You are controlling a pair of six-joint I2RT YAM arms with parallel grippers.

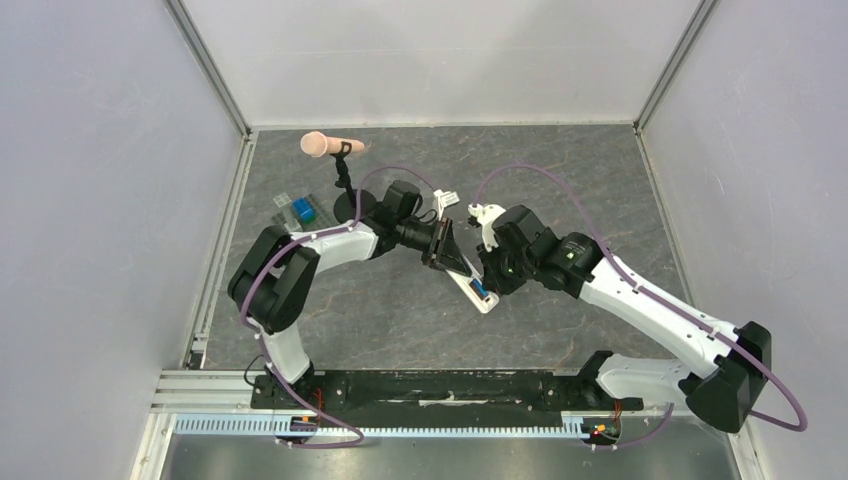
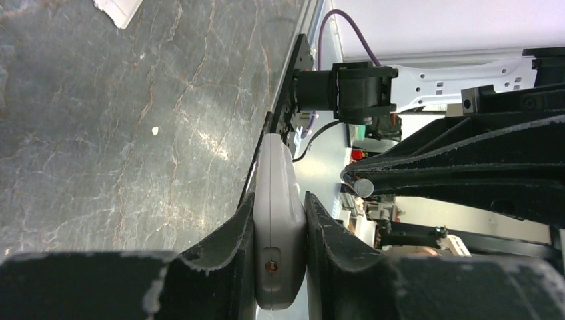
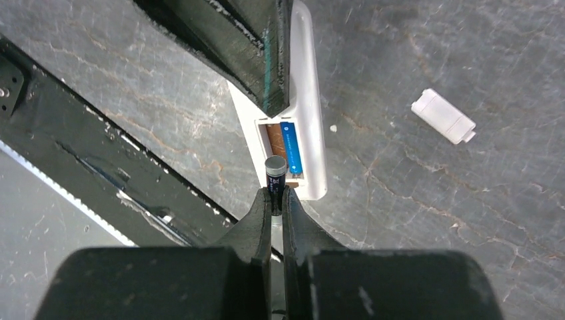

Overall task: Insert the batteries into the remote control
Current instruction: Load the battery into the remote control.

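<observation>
With the left tool [image 2: 280, 227] clamped on the remote [image 3: 308, 100], the right tool [image 3: 275, 200], pinching the dark battery [image 3: 275, 175], must seat it beside the blue battery [image 3: 291, 147].

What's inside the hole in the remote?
A blue battery lies in the remote's open compartment, with an empty brownish slot beside it. The right tool's dark battery partly hides that slot.

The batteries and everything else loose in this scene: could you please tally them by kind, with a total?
Batteries: 2, the blue battery in the remote's compartment and the dark battery in the right arm's jaws
Remote control: 1
Battery cover: 1
Pink microphone on its stand: 1
Blue toy brick: 1
Total: 6
</observation>
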